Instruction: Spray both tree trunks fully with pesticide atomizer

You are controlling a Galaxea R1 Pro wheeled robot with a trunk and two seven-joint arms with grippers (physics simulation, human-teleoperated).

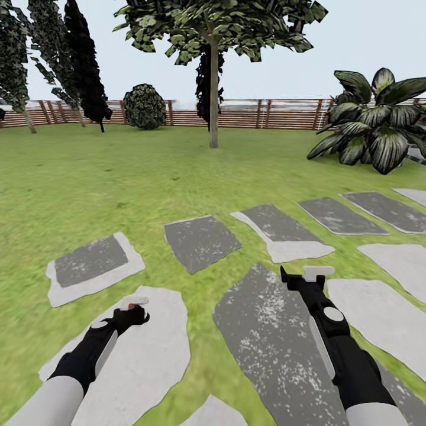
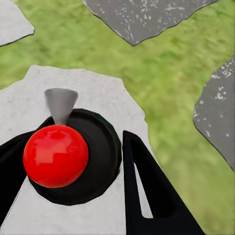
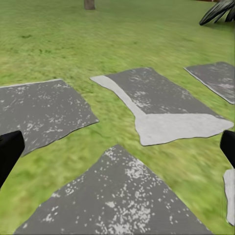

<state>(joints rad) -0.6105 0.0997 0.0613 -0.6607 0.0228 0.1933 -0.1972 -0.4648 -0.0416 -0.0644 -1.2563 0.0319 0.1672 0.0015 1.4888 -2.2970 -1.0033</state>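
**Atomizer in your left gripper, tree ahead across the lawn**

You are looking out over the garden from the head view. Your left gripper (image 1: 131, 312) sits at the lower left of the frame, above a pale stepping stone (image 1: 155, 361). In the left wrist view its black fingers (image 2: 147, 191) stand either side of the pesticide atomizer (image 2: 56, 155), a black round body with a glossy red ball on top and a small grey cone-shaped nozzle beside it; the fingers look closed against it.

Your right gripper (image 1: 303, 277) is at the lower centre-right of the head view, above a dark grey stepping stone (image 1: 272, 343). In the right wrist view its fingertips (image 3: 10, 152) show only at the two side edges of the frame, wide apart with nothing between them.

The grass floor (image 1: 118, 189) fills the middle of the head view. A tree (image 1: 219, 26) stands at the upper centre, its straight pale trunk (image 1: 213, 100) rising from the lawn well beyond the stones. The slatted wooden fence (image 1: 236, 115) runs behind it. A broad-leaved striped bush (image 1: 378, 124) sits at the upper right, and dark slender trees (image 1: 83, 65) lean at the upper left.
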